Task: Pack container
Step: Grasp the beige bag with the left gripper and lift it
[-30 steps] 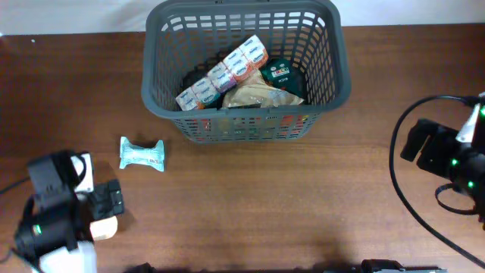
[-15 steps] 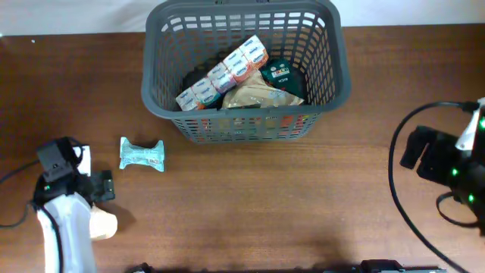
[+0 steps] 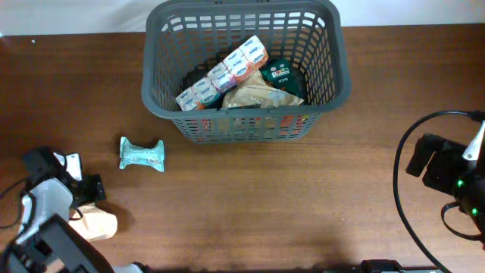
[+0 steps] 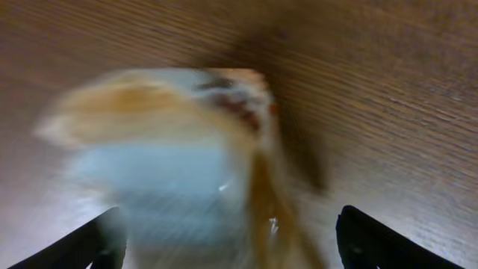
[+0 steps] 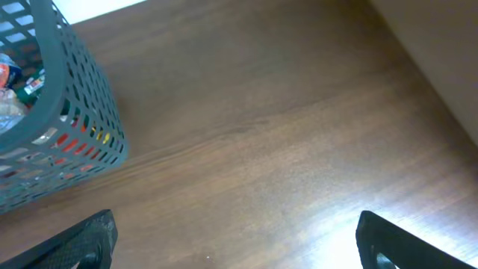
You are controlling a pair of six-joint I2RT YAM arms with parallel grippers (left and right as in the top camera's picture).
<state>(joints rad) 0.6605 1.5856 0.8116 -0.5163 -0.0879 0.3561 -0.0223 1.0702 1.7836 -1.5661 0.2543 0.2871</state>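
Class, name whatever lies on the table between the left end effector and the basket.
Between left end effector and basket: one small teal packet, apart from both, in the overhead view.

Our left arm (image 3: 47,214) sits at the frame's lower left, left gripper (image 4: 228,235) starting to close; our right arm (image 3: 452,179) sits at the right edge, right gripper (image 5: 235,233) splayed wide.

No text can be read anywhere; the cartons (image 3: 223,74) in the basket (image 3: 155,68) carry blue and orange print too small to make out; the green pack (image 3: 282,76) bears a pale, illegible label; the packet (image 4: 164,164) in the left wrist view is blurred.
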